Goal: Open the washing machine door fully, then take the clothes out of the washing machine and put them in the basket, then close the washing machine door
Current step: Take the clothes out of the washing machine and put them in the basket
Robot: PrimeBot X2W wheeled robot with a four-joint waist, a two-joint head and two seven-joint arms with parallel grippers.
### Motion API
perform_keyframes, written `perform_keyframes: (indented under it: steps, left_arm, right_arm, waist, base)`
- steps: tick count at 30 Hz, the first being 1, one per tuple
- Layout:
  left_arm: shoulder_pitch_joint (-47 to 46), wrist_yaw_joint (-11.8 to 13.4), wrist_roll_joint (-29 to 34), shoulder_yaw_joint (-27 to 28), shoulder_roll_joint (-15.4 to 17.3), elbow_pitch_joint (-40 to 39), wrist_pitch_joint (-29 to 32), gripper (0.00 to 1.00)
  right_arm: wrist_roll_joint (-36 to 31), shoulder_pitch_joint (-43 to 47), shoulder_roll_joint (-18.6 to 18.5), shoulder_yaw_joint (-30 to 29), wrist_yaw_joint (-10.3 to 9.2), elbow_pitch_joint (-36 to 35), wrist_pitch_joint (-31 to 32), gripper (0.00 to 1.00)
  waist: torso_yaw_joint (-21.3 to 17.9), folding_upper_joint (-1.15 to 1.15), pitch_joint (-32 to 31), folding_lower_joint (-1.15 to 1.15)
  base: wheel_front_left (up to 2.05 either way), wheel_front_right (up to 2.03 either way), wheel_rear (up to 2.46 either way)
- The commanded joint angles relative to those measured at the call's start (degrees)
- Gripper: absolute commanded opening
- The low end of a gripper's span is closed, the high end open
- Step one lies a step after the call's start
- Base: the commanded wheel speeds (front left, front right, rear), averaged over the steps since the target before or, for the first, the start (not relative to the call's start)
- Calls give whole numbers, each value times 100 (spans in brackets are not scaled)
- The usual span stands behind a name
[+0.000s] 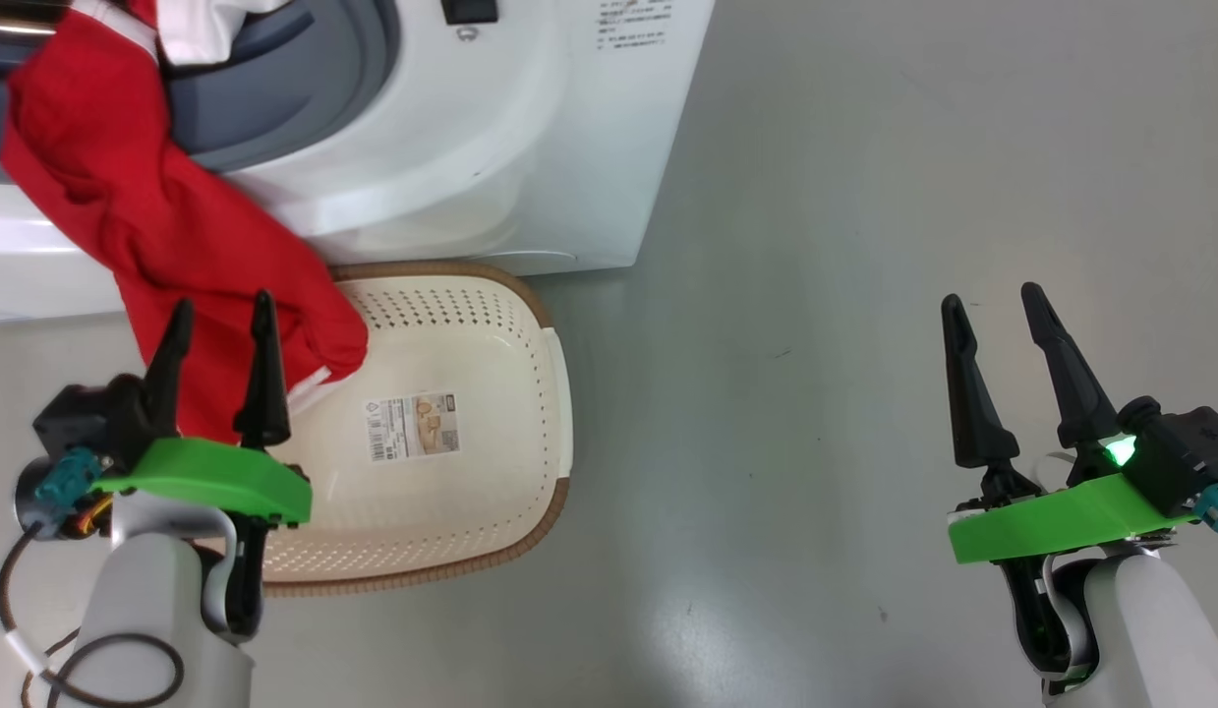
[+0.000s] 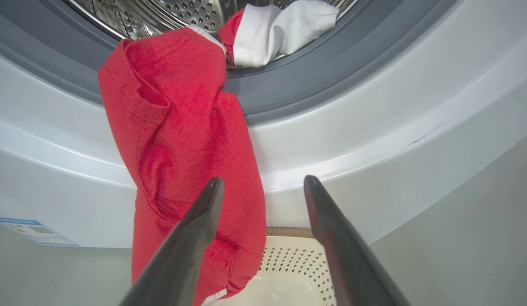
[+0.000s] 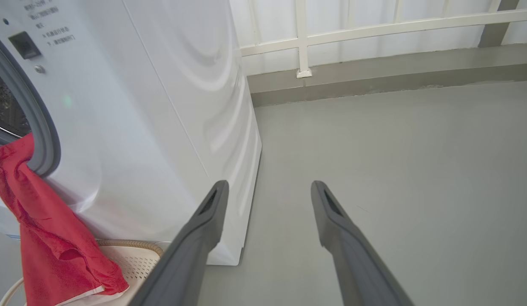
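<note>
The red garment of the clothes (image 1: 166,226) hangs out of the washing machine (image 1: 491,147) over its grey-blue ring, its lower end dipping into the basket (image 1: 530,462) on the floor below. The white piece (image 2: 280,32) lies in the steel drum mouth. My left gripper (image 1: 220,310) stands open over the basket's left side, just in front of the hanging red cloth (image 2: 182,161), holding nothing. Far to the right, my right gripper (image 1: 992,305) is open above bare floor. The washing machine door is out of view.
The basket's brown rim (image 1: 422,580) sits against the machine's front. Grey floor (image 1: 864,295) spreads to the right. A low wall with a white railing (image 3: 374,29) runs behind the machine. A dark cable (image 1: 97,669) loops by my left forearm.
</note>
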Motion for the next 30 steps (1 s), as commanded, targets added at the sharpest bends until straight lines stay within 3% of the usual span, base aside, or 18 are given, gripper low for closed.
perform_keyframes:
  steps: [1,19,30]
  left_arm:
    - [243,-31,113,181,128,-293,-35,100]
    - [1334,-31,404,465,-19,-1903,-35,100]
    - [987,-31,473,392,-1,-1874,-35,100]
  right_arm:
    - [-103,137,-9,120,37,-127,-36,100]
    - [-136,162,-9,121,37,-136,-36,100]
    - [-166,101,-9,104,37,-152,-36,100]
  waist:
    - [40,0,-7,0]
    - [87,0,29,0]
    - [121,0,139,0]
  base:
    - [0,0,0]
    - [0,0,0]
    - [0,0,0]
